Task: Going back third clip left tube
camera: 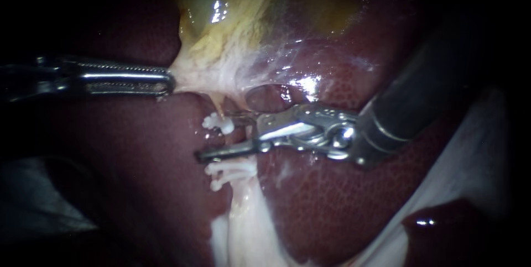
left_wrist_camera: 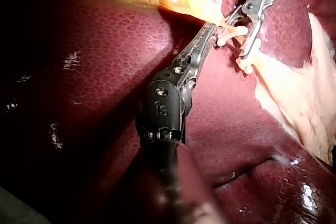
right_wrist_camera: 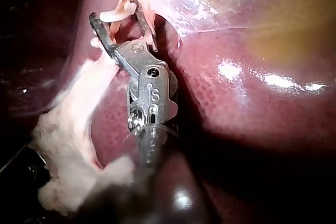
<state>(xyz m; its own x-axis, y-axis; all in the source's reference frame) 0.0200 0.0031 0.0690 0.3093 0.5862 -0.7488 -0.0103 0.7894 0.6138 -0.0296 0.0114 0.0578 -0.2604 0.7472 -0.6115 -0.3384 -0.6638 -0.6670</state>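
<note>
One clip (camera: 217, 123) btwn parted jaws of R instrument (camera: 214, 136); L instrument (camera: 170, 82) gripping gallbladder (camera: 232, 18)

Two instruments are in view: the left instrument (camera: 166, 82) and the right instrument (camera: 218, 136). There is one liver (camera: 332, 200) and one gallbladder (camera: 232, 7). Two pale tubes show, carrying three white clips (camera: 218, 123): a single one, and a pair set close together.
</note>
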